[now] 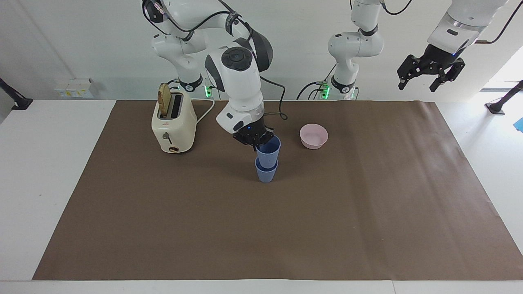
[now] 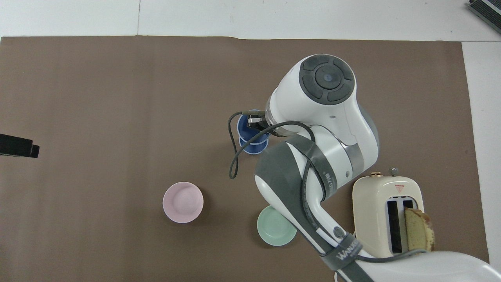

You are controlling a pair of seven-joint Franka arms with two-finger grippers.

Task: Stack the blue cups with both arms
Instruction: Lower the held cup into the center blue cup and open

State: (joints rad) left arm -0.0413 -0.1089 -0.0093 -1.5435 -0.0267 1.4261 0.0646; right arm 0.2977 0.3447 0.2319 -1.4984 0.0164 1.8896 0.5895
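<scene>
My right gripper [image 1: 258,139] is shut on the rim of one blue cup [image 1: 268,152] and holds it upright, partly nested in the second blue cup [image 1: 266,173], which stands on the brown mat. In the overhead view the held cup [image 2: 248,127] covers most of the standing cup [image 2: 255,150], and the right gripper [image 2: 256,122] sits at its rim. My left gripper [image 1: 429,77] hangs open and empty high over the left arm's end of the table; its tip shows in the overhead view [image 2: 17,145]. The left arm waits.
A cream toaster [image 1: 173,126] with a bread slice [image 1: 164,100] stands toward the right arm's end. A pink bowl [image 1: 314,136] sits beside the cups, nearer to the robots. A green bowl [image 2: 276,227] lies under the right arm. The brown mat [image 1: 367,212] covers the table.
</scene>
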